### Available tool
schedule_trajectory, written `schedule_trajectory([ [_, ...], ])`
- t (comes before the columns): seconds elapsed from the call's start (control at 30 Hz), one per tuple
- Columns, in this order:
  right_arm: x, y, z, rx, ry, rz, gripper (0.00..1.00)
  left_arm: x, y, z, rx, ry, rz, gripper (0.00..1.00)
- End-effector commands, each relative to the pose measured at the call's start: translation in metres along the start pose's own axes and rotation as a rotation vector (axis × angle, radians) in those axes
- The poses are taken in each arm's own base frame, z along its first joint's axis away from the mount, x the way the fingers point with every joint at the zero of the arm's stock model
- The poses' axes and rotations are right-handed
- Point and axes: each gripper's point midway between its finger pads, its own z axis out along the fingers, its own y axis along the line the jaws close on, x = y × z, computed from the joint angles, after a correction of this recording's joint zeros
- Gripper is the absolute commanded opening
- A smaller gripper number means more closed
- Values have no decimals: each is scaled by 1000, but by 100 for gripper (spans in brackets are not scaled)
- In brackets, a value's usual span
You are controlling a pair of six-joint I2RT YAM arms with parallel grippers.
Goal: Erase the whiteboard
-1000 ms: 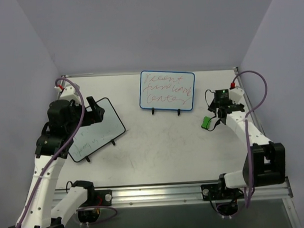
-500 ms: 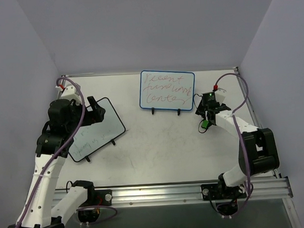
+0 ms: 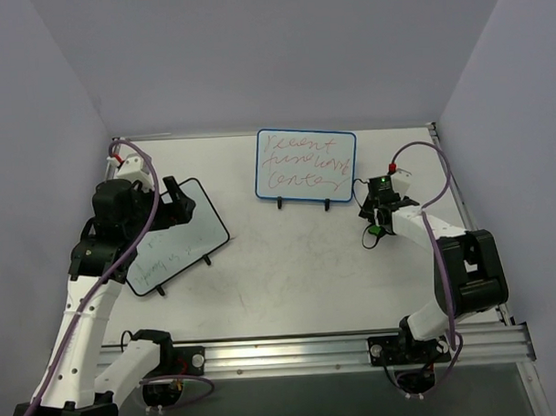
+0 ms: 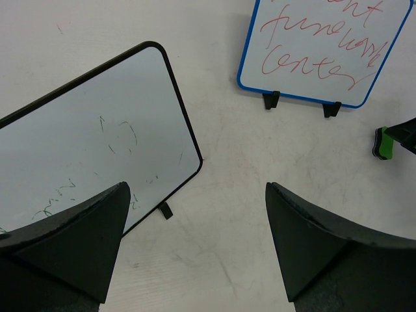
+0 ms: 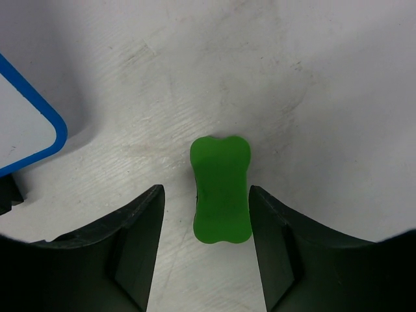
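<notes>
The whiteboard (image 3: 307, 166) has a blue frame and stands on two black feet at the back middle, with red writing on it. It also shows in the left wrist view (image 4: 325, 52), and its corner shows in the right wrist view (image 5: 23, 127). A green eraser (image 3: 376, 230) lies on the table to its right. My right gripper (image 3: 378, 221) is open, and its fingers straddle the eraser (image 5: 221, 188) with a gap on the left side. My left gripper (image 3: 177, 204) is open and empty above the table at the left.
A black-framed whiteboard (image 3: 174, 237) with faint green writing lies tilted at the left, under my left gripper (image 4: 195, 247); it fills the upper left of the left wrist view (image 4: 91, 136). The eraser also shows there (image 4: 383, 143). Grey walls enclose the table.
My right gripper has moved left and nearer, from beside the eraser to over it. The eraser has stayed on the table. The left arm has barely shifted.
</notes>
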Motion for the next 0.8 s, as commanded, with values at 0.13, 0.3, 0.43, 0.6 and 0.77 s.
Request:
schedule_trajectory([
  [0.13,2,0,8,-22,8,-11,49,-4,-3,1,17,-9,-2,94],
  [0.3,4,-2,11,-13,16,-11,49,-3,-1,1,9,-6,-3,94],
  [0.43,7,-10,12,1,25,-2,49,-3,-1,3,9,-2,-3,94],
  [0.6,5,-10,9,-9,23,6,49,-1,-2,4,15,5,-3,94],
  [0.77,6,-8,9,-20,27,1,49,-2,-3,4,16,5,-6,94],
])
